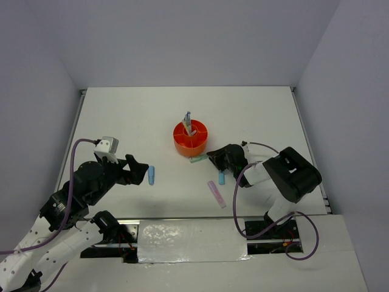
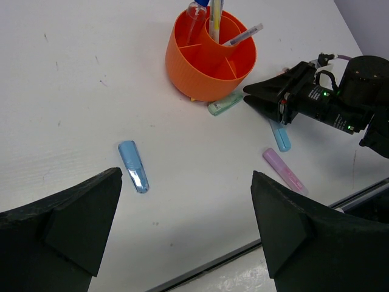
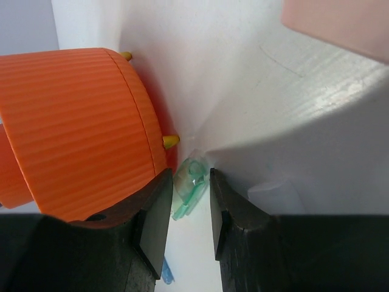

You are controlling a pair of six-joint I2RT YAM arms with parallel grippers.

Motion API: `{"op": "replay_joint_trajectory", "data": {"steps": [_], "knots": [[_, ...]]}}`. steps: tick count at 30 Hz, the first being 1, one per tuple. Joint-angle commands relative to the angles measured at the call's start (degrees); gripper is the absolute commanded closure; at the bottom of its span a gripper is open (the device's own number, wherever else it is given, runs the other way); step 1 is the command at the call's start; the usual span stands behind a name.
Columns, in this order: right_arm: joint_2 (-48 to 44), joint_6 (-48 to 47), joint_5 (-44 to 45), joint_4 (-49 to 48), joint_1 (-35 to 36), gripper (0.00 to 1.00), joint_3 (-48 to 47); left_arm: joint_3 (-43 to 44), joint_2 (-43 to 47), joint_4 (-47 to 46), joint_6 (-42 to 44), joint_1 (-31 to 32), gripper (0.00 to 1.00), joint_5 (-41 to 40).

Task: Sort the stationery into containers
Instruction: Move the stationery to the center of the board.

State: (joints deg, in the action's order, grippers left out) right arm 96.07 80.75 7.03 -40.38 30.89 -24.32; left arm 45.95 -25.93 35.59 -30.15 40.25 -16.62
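Your right gripper (image 1: 211,157) is low over the desk (image 1: 121,121), just beside the orange organiser (image 1: 190,140). Its jaws are narrow, and the end of the green marker (image 3: 189,185) sits between them. From the right wrist camera the marker shows in the gap, but the jaws are not yet closed on it. The green marker (image 1: 198,159) lies flat on the desk, right next to the wall of the organiser (image 3: 79,128).

Your left gripper (image 1: 141,172) is on the other side, well apart from the organiser. Its jaws are as wide as they go and hold nothing. A blue marker (image 1: 151,175) lies on the desk just in front of them. From the left wrist camera you see this blue marker (image 2: 132,166) lying flat, a bit ahead of the left jaw tip.

The organiser (image 2: 200,76) stands upright near the middle of the desk. A few pens (image 2: 214,21) stand in it, leaning a little. Some stick up from the middle part, and one leans toward the rim.

A second blue marker (image 1: 222,178) lies near your right gripper (image 2: 252,97), on the near side of it. A pink marker (image 1: 216,194) lies a little nearer to the arm bases. Both lie flat on the desk, outside the organiser, and close to each other.
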Motion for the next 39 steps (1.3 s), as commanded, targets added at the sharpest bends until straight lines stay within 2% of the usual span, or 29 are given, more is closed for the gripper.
{"op": "replay_joint_trajectory", "data": {"steps": [1,10,13,14,15,20,30,36,39], "knots": [[-0.27,-2.61,2.03,6.1,-0.92,0.62,-2.75,0.01,-0.08,-1.84,0.62,-0.17,0.01,0.45],[5.17,-1.39,-0.08,5.05,-2.5,0.69,-6.18,-0.16,0.45,-2.02,0.53,-0.17,0.01,0.63],[5.88,-1.21,-0.26,4.7,-2.95,0.76,-6.97,-0.25,0.36,-2.02,0.53,-0.17,0.01,0.71],[5.79,-1.21,-0.09,5.13,-2.77,0.86,-7.32,-0.16,0.27,-1.93,0.53,-0.26,0.01,0.71],[5.71,-1.64,0.0,6.18,-2.86,0.87,-7.59,-0.16,0.36,-2.02,0.62,-0.17,0.01,0.71],[5.18,-1.56,-0.43,6.72,-2.86,0.87,-6.63,-0.16,0.27,-2.02,0.62,-0.17,0.01,0.71],[6.59,-3.93,-5.88,-1.89,-0.84,0.94,-2.58,-0.25,0.09,-2.11,0.53,-0.17,0.01,0.8],[2.81,-4.55,-5.63,-5.76,5.3,0.94,1.63,-0.16,0.0,-1.93,0.53,-0.17,0.01,0.71],[-0.08,-5.07,-3.87,-3.93,9.79,0.94,2.78,-0.16,0.27,-1.93,0.53,-0.17,0.01,0.54]]}}
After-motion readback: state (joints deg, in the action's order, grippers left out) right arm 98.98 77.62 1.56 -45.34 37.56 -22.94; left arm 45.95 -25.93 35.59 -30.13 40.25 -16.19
